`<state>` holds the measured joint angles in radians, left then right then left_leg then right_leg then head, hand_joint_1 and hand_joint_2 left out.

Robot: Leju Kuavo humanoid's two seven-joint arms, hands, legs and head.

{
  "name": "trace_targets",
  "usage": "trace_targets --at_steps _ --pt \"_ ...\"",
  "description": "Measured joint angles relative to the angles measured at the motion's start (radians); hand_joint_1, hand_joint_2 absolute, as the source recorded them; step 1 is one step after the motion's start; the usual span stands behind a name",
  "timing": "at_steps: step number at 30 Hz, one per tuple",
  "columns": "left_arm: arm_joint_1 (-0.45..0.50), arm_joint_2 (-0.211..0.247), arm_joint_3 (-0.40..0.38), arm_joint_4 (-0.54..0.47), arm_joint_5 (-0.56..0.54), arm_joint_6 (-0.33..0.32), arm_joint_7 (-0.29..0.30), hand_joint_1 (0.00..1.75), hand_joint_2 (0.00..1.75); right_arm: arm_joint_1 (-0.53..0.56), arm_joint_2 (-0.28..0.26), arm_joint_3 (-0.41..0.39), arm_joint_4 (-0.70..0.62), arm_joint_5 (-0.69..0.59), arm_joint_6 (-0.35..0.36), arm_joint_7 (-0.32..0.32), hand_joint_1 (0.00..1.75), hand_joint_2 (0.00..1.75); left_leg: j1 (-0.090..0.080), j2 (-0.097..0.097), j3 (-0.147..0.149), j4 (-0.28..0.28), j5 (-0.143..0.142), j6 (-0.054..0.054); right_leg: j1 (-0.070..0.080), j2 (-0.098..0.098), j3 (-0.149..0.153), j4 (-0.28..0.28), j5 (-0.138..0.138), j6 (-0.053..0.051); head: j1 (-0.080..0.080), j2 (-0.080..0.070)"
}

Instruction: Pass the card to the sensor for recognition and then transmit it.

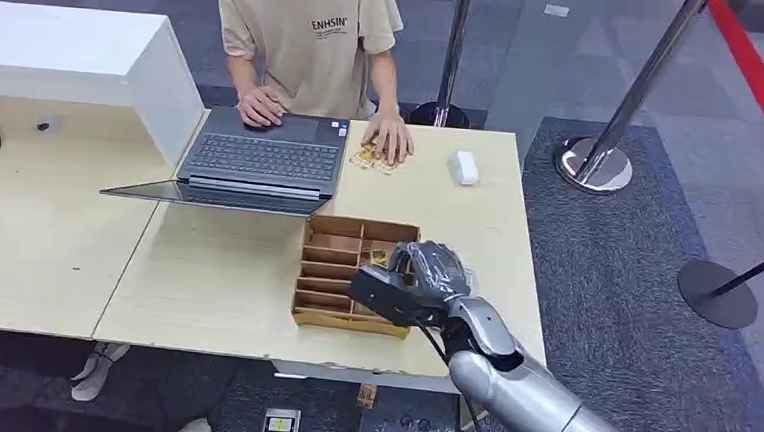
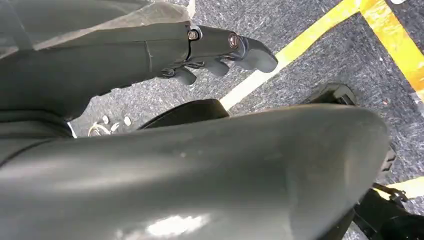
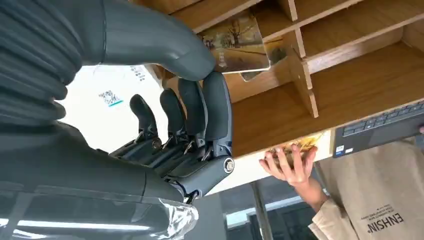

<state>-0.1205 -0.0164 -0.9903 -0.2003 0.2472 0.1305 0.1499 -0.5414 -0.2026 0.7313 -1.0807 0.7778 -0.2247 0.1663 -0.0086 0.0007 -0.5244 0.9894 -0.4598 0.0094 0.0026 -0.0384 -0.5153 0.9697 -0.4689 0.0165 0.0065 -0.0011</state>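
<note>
Landmark: the wooden divider box [image 1: 339,274] on the pale worktop [image 1: 214,276].

My right hand [image 1: 409,278] hangs over the box's right-hand side, by its far corner. In the right wrist view the thumb [image 3: 150,37] and index finger meet at their tips, with the card's corner between them. They hold the card [image 3: 237,42] by its corner.

The card, a picture card in yellowish tones, is held in my right hand over the box's right side, toward the far end. A second card [image 3: 274,52] peeks from behind it. Whether the two touch I cannot tell.

Beyond the box, an open laptop [image 1: 261,159] sits on the worktop. A person in a beige shirt [image 1: 309,31] stands at the far edge, one hand [image 1: 260,106] on the laptop and the other hand [image 1: 390,136] pressing a small pile of cards [image 1: 371,158], right of the laptop. A small white device [image 1: 464,167] lies further right, apart from the box.

My left hand [image 2: 220,50] hangs over grey carpet with yellow lines; its fingers [image 2: 255,55] curl loosely and hold nothing.
</note>
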Motion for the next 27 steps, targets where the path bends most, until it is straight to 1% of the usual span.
trace_targets --at_steps 12,13,14,18,21,22,23,24,25,26,27 --pt "-0.001 -0.003 0.000 0.000 0.001 0.000 0.000 0.00 0.00 -0.013 0.007 0.007 0.011 0.003 0.005 0.003 1.26 1.75 0.000 0.000 0.000 0.000 0.000 0.000 0.000 0.000 0.000 0.000 0.000 0.000 0.000 0.000" --pt "-0.002 -0.004 0.000 0.000 0.001 0.000 0.000 0.00 0.00 -0.016 0.009 0.009 0.017 0.002 0.003 0.003 1.20 1.75 0.000 0.000 0.000 0.000 0.000 0.000 0.000 0.000 0.000 0.000 0.000 0.000 0.000 0.000" --pt "-0.002 -0.004 0.000 0.000 0.001 0.000 0.000 0.00 0.00 -0.023 0.011 0.015 0.027 -0.003 -0.002 -0.002 1.47 1.75 0.000 0.000 0.000 0.000 0.000 0.000 0.000 0.000 0.000 0.000 0.000 0.000 0.000 0.000" --pt "-0.003 -0.004 0.000 0.000 0.002 0.000 0.000 0.00 0.00 -0.031 0.014 0.015 0.035 -0.011 -0.002 -0.010 1.45 1.75 0.000 0.000 0.000 0.000 0.000 0.000 0.000 0.000 0.000 0.000 0.000 0.000 0.000 0.000" --pt "-0.003 -0.005 0.000 0.000 0.003 0.000 -0.001 0.00 0.00 -0.035 0.015 0.016 0.039 -0.013 -0.001 -0.015 1.38 1.75 0.000 0.000 0.000 0.000 0.000 0.000 0.000 0.000 0.000 0.000 0.000 0.000 0.000 0.000" --pt "-0.003 -0.005 0.000 0.000 0.004 0.000 -0.001 0.00 0.00 -0.036 0.016 0.016 0.039 -0.014 0.000 -0.015 1.31 1.75 0.000 0.000 0.000 0.000 0.000 0.000 0.000 0.000 0.000 0.000 0.000 0.000 0.000 0.000" --pt "-0.003 -0.005 0.000 0.000 0.004 0.000 -0.002 0.00 0.00 -0.037 0.016 0.016 0.040 -0.015 0.000 -0.016 1.17 1.75 0.000 0.000 0.000 0.000 0.000 0.000 0.000 0.000 0.000 0.000 0.000 0.000 0.000 0.000" --pt "-0.003 -0.005 0.000 0.000 0.004 0.000 -0.002 0.00 0.00 -0.039 0.017 0.016 0.042 -0.015 -0.001 -0.018 1.10 1.75 0.000 0.000 0.000 0.000 0.000 0.000 0.000 0.000 0.000 0.000 0.000 0.000 0.000 0.000" --pt "-0.003 -0.005 0.000 0.000 0.004 0.000 -0.002 0.00 0.00 -0.040 0.017 0.016 0.043 -0.016 -0.001 -0.018 0.66 1.75 0.000 0.000 0.000 0.000 0.000 0.000 0.000 0.000 0.000 0.000 0.000 0.000 0.000 0.000" --pt "-0.003 -0.005 0.000 0.000 0.005 0.000 -0.002 0.00 0.00 -0.041 0.017 0.016 0.043 -0.019 -0.002 -0.019 0.31 1.75 0.000 0.000 0.000 0.000 0.000 0.000 0.000 0.000 0.000 0.000 0.000 0.000 0.000 0.000" --pt "-0.003 -0.005 0.000 0.000 0.004 0.000 -0.002 0.00 0.00 -0.041 0.018 0.016 0.043 -0.020 -0.002 -0.019 0.21 1.75 0.000 0.000 0.000 0.000 0.000 0.000 0.000 0.000 0.000 0.000 0.000 0.000 0.000 0.000"
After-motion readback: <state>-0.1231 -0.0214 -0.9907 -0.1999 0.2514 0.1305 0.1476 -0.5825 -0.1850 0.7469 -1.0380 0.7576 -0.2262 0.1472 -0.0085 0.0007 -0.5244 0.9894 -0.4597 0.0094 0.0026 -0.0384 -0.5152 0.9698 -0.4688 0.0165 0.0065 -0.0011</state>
